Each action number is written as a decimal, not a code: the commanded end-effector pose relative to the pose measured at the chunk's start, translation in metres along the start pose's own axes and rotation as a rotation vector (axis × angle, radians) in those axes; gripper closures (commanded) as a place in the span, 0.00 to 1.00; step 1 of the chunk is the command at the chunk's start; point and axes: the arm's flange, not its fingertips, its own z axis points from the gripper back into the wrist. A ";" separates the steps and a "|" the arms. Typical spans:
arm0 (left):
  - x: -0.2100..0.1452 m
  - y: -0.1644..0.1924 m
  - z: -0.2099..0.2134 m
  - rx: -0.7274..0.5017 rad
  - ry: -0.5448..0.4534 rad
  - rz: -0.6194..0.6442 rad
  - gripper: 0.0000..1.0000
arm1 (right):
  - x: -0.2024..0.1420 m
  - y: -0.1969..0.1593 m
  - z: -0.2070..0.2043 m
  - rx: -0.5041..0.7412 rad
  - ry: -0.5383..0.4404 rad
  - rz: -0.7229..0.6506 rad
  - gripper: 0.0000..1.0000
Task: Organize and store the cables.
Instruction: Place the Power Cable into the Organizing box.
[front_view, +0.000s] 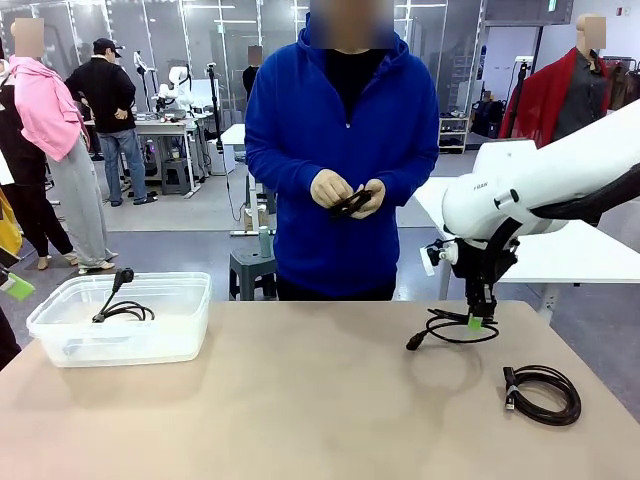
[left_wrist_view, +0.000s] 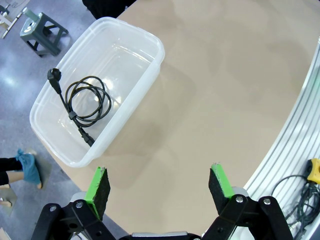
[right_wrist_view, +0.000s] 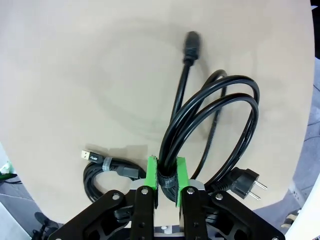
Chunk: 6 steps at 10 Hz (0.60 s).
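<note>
Right wrist view: glossy black coiled cable (right_wrist_view: 181, 90)

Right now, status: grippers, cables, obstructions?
Right gripper shut on power cable. Left gripper open above table beside bin, one coiled cable inside. USB cable loose on table; person's hands hold another cable. Nothing blocking.

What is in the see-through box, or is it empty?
Not empty. One coiled black cable lies on the bottom of the clear box; the floor around it is bare.
</note>
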 end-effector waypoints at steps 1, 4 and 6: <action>0.001 -0.001 0.001 0.008 0.007 -0.004 0.00 | 0.004 0.010 0.002 -0.012 -0.007 -0.038 1.00; 0.001 -0.001 0.001 0.008 0.007 -0.004 0.00 | 0.002 0.002 0.004 -0.005 -0.001 -0.004 1.00; 0.001 -0.001 0.001 0.008 0.007 -0.004 0.00 | 0.002 0.002 0.004 -0.005 -0.001 -0.004 1.00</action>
